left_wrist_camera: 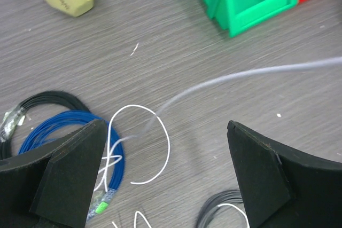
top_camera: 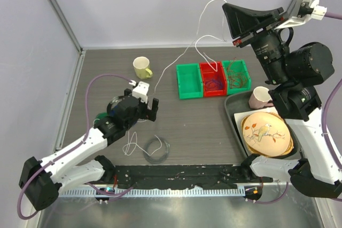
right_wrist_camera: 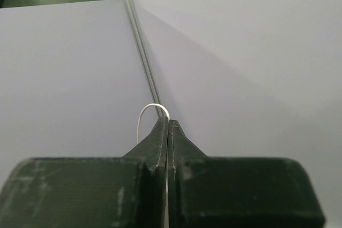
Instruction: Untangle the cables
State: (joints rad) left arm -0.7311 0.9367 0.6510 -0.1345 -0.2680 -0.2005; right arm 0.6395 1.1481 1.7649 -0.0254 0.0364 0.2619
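Where the right fingers (right_wrist_camera: 168,132) pinch shut on a white cable (top_camera: 184,54), they hang high above the red bin (top_camera: 212,93), and the strand droops left to the bench (top_camera: 214,132). The left fingers (top_camera: 149,109) gape wide and empty, low over its loose loops, left of the red bin. More purple cables (top_camera: 214,84) lie inside that bin. The step looks like drawing one cable free. Next, the left arm probably needs to pin the loops, avoiding the blue coil (left_wrist_camera: 59,132).

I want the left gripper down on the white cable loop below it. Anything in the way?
Nothing visible does. The left gripper hangs open above the white cable, whose loop lies bare on the table. A blue coil lies beside the loop.
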